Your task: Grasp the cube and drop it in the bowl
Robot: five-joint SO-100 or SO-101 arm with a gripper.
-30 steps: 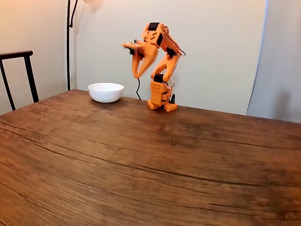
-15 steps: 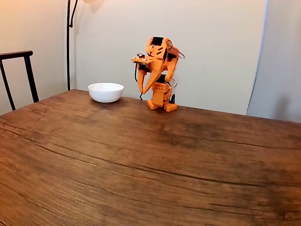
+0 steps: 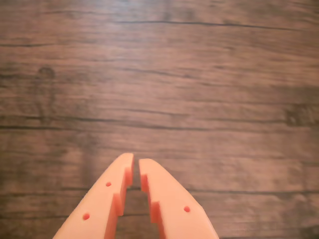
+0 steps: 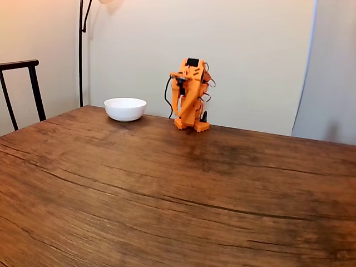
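A dark, heavily grained wooden table [image 4: 167, 189] spreads out in front of the claw [image 4: 179, 114] in the fixed view. A plain cream wall [image 4: 250, 55] stands behind it. Left of it are a black lamp pole [image 4: 81, 53] and a dark chair back [image 4: 19, 89].

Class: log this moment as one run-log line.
arm: folded at its base | gripper: nearly closed, empty, above bare table | bowl: left of arm in fixed view
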